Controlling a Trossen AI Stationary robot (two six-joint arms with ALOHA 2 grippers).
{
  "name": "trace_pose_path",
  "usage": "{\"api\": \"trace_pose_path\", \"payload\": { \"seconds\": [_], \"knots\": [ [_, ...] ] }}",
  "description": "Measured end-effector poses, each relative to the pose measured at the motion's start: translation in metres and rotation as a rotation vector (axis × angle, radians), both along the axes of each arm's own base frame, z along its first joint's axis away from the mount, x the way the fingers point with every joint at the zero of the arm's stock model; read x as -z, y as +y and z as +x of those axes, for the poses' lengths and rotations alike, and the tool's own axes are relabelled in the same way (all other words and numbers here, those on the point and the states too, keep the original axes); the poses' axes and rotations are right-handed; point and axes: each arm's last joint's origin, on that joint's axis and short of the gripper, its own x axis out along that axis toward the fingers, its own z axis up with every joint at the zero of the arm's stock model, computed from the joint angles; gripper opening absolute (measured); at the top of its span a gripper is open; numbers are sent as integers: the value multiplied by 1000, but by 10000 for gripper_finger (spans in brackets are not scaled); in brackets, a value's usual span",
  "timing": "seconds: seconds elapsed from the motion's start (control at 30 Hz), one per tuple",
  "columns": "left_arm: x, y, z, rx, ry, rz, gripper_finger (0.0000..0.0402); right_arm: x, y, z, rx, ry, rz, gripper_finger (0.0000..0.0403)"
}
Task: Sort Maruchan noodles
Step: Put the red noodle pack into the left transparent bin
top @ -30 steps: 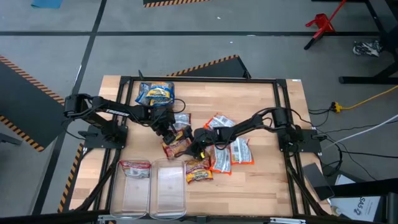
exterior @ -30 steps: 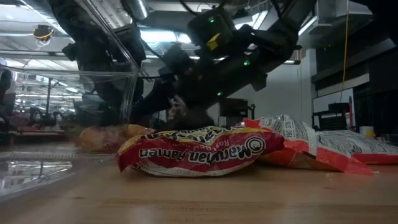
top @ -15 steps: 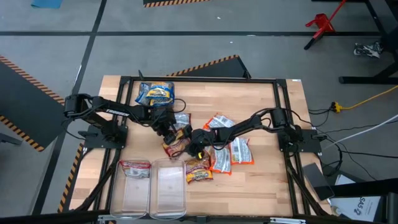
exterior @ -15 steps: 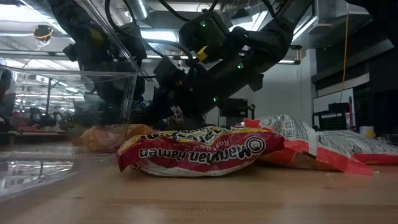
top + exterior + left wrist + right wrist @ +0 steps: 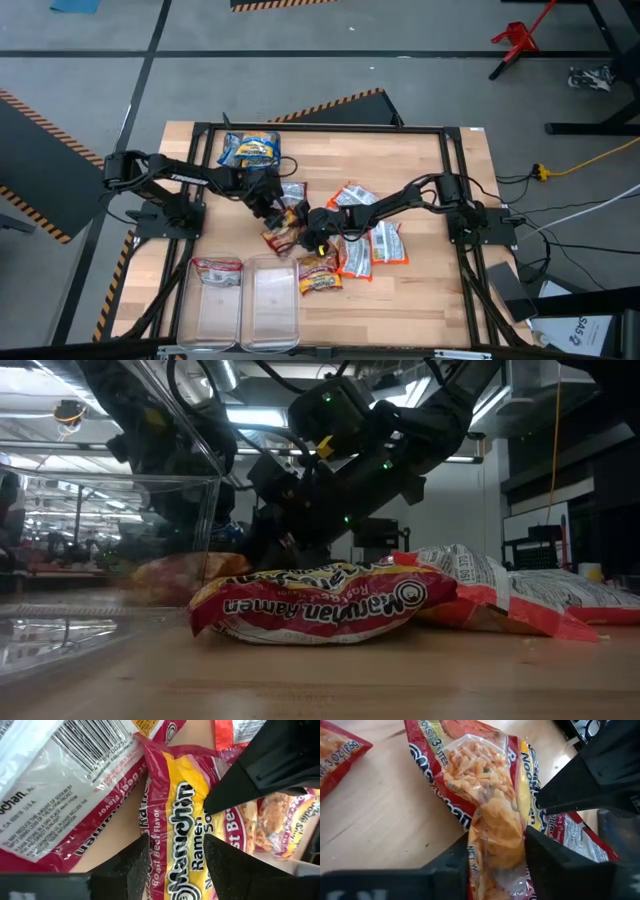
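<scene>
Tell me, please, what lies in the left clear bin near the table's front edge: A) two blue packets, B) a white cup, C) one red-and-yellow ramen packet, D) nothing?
C: the high view shows one red-and-yellow ramen packet at the far end of the left clear bin.

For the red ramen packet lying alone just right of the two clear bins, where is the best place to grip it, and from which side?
Grip the red packet at a crimped short end, coming from above. It lies flat on the table, label up, so only the thin edges let fingers close; its right end touches an orange packet, so the end toward the bins seems freer.
</scene>
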Motion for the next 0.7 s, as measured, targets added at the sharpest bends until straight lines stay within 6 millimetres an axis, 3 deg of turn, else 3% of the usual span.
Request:
{"api": "trace_pose_path", "payload": {
  "seconds": [0.3,0.7],
  "knots": [
    [-18,5,-3,-8,-101,-81,179,-10,-3,-2,68,-9,-39,81],
    [-46,14,-13,-139,-210,-146,179,-55,-5,-9,110,-68,-65,66]
  ]
}}
